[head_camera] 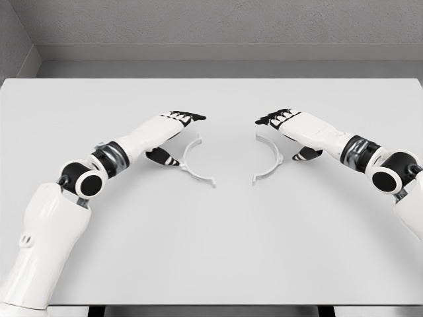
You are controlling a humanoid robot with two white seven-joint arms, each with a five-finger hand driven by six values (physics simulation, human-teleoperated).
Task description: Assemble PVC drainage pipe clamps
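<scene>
Two white semicircular plastic clamp halves, left and right, are laid apart on the white table; no writing is seen. Fingers of the left hand and right hand are extended, loosely together, holding nothing.

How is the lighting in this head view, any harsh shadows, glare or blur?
Head view: even, diffuse light, no glare, sharp throughout; only faint soft shadows lie under the left hand and right hand; the two white clamp halves show low contrast against the pale table.
</scene>
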